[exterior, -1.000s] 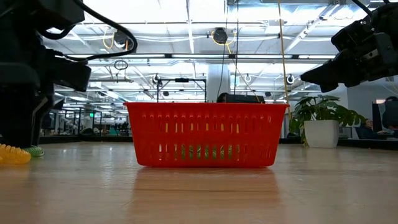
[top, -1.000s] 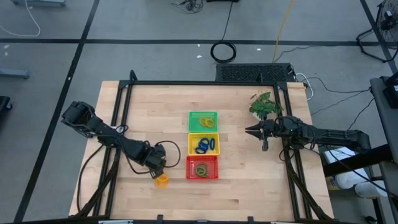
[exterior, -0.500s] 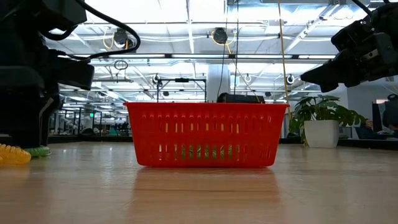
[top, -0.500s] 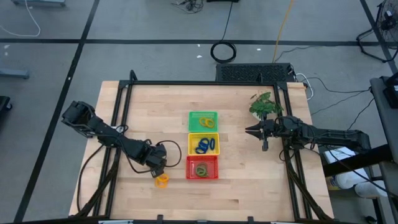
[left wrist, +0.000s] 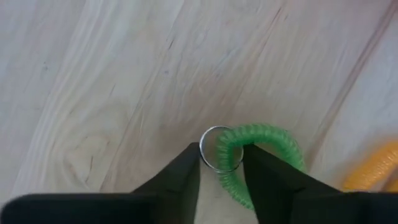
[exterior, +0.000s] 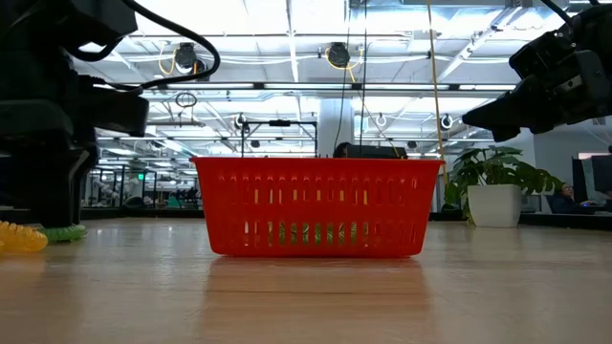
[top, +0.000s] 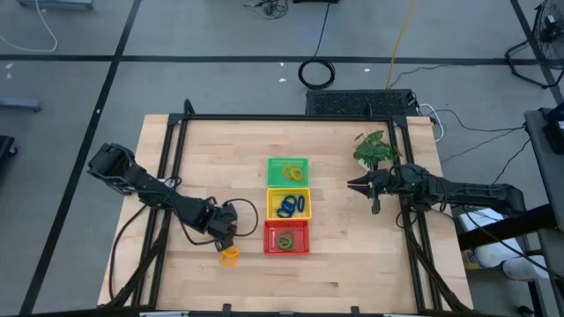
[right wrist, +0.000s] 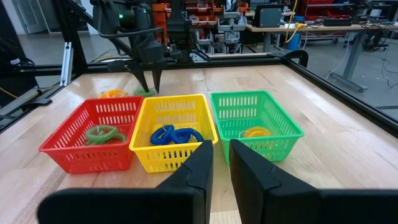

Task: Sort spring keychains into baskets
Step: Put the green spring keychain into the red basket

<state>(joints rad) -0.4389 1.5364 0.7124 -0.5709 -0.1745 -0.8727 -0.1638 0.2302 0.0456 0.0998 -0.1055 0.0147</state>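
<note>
A green spring keychain (left wrist: 261, 155) lies on the table between the left gripper (left wrist: 222, 163) jaws, which straddle its coil and metal ring, narrowing but seemingly not yet pinching. An orange keychain (top: 229, 255) lies just beside. The right gripper (right wrist: 221, 152) waits, jaws near together, facing the red basket (top: 287, 238).

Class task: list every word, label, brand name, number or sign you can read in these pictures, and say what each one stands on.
None can be read.
The red basket, yellow basket and green basket carry no lettering.
The green keychain between the left gripper fingers is unmarked.
Any signs in the room behind are too small to read.
</note>
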